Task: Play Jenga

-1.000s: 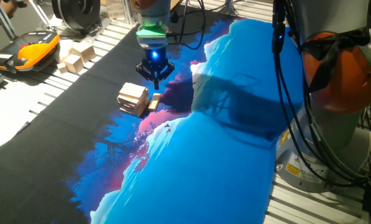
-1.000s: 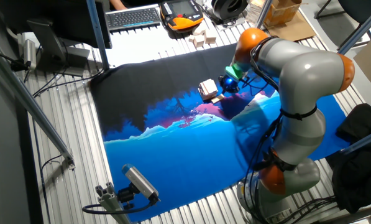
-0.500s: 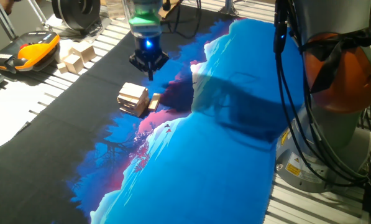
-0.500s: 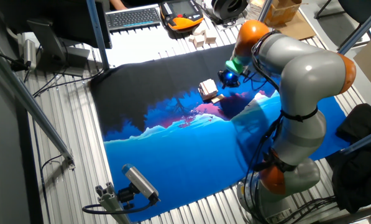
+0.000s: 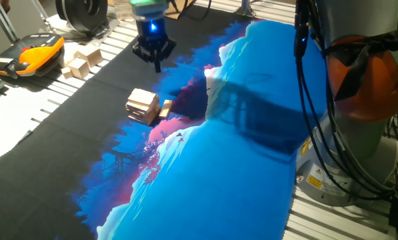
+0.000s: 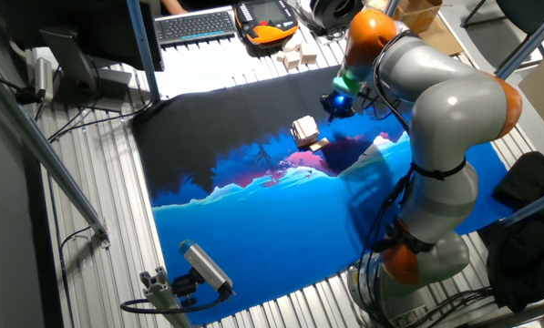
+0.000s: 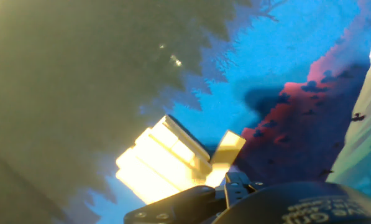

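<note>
Slatted metal table [image 5: 35,127] w/ a cloth [image 5: 205,167] spread over it, black on far-left side, blue & pink on near-right. On cloth: low block stack [image 5: 143,106], single block [image 5: 165,109] touching its right side. Far left, off cloth: pale cubes [image 5: 81,61], orange pendant [image 5: 32,53], keyboard [image 6: 194,25].

Open cloth [image 5: 205,173] lies near and right of the Jenga stack [image 5: 143,106], whose single block [image 5: 165,108] touches its right side. Wooden cubes [image 5: 82,60] and an orange pendant [image 5: 35,53] crowd the far left.
</note>
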Robot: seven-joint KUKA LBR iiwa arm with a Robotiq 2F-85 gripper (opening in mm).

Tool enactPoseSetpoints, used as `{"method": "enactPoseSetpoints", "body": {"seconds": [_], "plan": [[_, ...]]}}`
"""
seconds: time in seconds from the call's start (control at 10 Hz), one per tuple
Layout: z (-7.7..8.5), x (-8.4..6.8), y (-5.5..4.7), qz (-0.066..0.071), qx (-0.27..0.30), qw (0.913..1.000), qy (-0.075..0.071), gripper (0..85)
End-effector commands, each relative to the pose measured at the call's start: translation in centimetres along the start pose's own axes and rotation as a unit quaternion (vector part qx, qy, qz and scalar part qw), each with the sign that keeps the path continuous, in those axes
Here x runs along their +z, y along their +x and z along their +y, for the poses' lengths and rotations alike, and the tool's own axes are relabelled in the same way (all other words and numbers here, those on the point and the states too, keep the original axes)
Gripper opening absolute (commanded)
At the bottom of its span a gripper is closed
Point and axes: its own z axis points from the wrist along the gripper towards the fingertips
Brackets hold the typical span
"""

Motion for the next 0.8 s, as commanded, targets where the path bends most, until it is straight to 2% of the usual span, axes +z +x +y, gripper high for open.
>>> {"method": "enactPoseSetpoints", "body": {"seconds": [0.0,0.1,0.3,0.4,0.5,0.6,0.7], "plan": [[0.06,0.02,0.12,-0.012,-0.067,0.9975,0.021,0.0],[0.16,0.07,0.05,-0.02,-0.089,0.9952,0.036,0.0],[0.2,0.1,0.04,-0.024,-0.133,0.9897,0.047,0.0],[0.16,0.06,0.1,-0.017,-0.155,0.9867,0.046,0.0],[0.18,0.1,0.1,-0.002,-0.173,0.9842,0.038,0.0],[0.23,0.17,0.34,0.002,-0.18,0.9832,0.032,0.0],[0.36,0.42,0.91,-0.008,-0.177,0.9835,0.035,0.0]]}}
